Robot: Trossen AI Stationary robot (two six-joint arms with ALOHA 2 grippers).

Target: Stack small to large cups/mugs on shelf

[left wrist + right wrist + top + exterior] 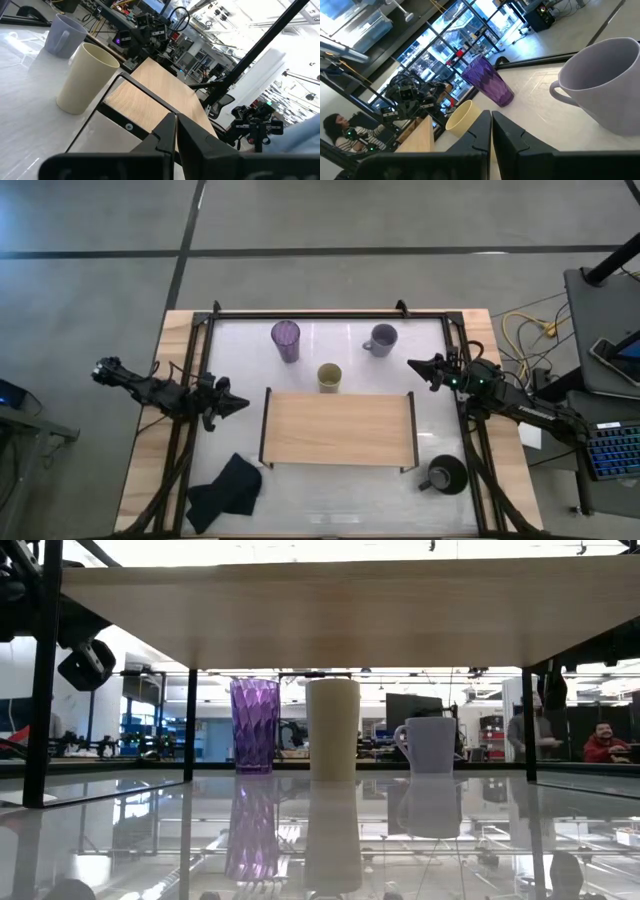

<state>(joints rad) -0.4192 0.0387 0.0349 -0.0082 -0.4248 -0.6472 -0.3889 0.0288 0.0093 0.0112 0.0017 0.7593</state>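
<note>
The light-wood shelf (339,428) stands mid-table on black end frames. Behind it, upright on the white tabletop, are the purple tumbler (286,340), the pale yellow cup (330,377) and the lavender-grey mug (381,339). The black mug (445,475) stands near the shelf's front right corner. My left gripper (238,403) hovers shut, left of the shelf, pointing level at it. My right gripper (413,365) hovers shut, right of the lavender-grey mug (605,85), holding nothing. In the left wrist view the yellow cup (87,77) stands beside the shelf (160,100).
A dark cloth (225,492) lies crumpled at the table's near left. A black frame (330,314) runs along the far edge and sides of the tabletop. Bare tabletop lies between the shelf and the near edge. People show in the room beyond.
</note>
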